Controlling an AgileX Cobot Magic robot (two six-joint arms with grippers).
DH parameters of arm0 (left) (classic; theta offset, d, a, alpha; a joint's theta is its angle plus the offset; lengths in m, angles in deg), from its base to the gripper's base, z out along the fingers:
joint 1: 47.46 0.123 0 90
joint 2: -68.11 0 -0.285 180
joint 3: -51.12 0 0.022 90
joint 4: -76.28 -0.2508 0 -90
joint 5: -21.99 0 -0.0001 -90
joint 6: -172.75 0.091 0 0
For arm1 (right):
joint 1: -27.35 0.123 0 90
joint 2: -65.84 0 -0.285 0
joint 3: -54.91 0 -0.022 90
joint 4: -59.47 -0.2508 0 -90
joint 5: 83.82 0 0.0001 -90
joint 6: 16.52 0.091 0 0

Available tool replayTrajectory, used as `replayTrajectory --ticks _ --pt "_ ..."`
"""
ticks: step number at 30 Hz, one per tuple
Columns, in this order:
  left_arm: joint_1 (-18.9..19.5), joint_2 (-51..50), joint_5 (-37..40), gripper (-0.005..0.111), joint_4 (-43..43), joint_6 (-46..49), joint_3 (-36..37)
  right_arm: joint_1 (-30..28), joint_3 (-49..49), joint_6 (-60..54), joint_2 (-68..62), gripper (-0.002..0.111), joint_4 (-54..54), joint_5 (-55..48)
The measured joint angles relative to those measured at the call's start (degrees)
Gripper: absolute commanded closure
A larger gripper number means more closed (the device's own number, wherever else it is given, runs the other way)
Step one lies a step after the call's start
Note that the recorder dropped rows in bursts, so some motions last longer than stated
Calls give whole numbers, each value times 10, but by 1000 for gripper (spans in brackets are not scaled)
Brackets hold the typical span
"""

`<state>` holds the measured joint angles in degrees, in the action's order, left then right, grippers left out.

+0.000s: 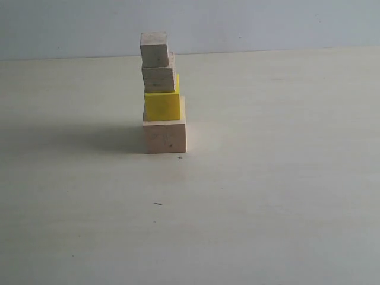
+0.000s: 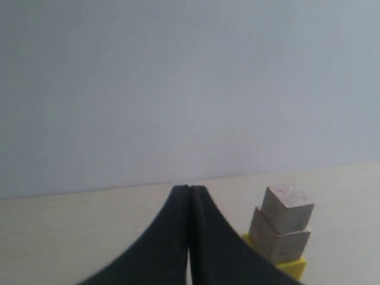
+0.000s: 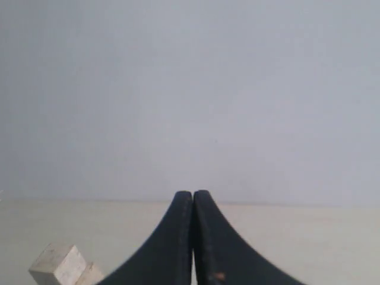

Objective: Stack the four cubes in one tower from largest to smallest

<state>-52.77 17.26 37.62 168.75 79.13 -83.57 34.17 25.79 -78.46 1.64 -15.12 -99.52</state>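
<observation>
Four cubes stand as one tower (image 1: 161, 95) on the pale worktop (image 1: 267, 196), one of each kind. The largest cube (image 1: 165, 136), of pale wood, is at the bottom, flat on the worktop. Directly on top of it sits the single yellow cube (image 1: 161, 105), set toward the largest cube's left edge, so that a strip of the largest cube's top shows bare on the right. Above that is the one light-brown cube (image 1: 158, 79), and the smallest cube (image 1: 154, 50), a pale pinkish wood, is highest above the largest cube, its left face leaning a little past the cube beneath. Each cube touches the one under it, and the column stands upright.

A soft shadow (image 1: 71, 138) stretches across the worktop to the left of the largest cube. Two small dark marks lie in front of it: a tiny cross (image 1: 180, 157) just beside its lower right corner and a short dash (image 1: 157, 203) farther forward. A plain grey-blue wall (image 1: 267, 24) rises behind.

There are two claws, neither seen in the exterior view. The left claw (image 2: 189, 190) has its black fingers pressed together with nothing between them; its camera sees the tower's upper three cubes apart from it. The right claw (image 3: 193, 195) is likewise closed and empty, and its camera catches only the topmost cubes, well apart from it.
</observation>
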Motion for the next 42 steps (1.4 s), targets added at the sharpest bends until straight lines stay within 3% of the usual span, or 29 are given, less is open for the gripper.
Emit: replayTrajectory --ticks 5,11,23,42 --pt "0 163 -91 107 3 0 72 0 -34 -77 104 108 -1 46" --pt "0 259 -147 107 5 2 120 0 -38 -124 173 108 -2 83" --pt "0 271 -162 107 8 1 129 0 -38 -51 208 108 -2 82" --pt "0 271 -163 107 11 1 129 0 -38 -44 218 108 -2 82"
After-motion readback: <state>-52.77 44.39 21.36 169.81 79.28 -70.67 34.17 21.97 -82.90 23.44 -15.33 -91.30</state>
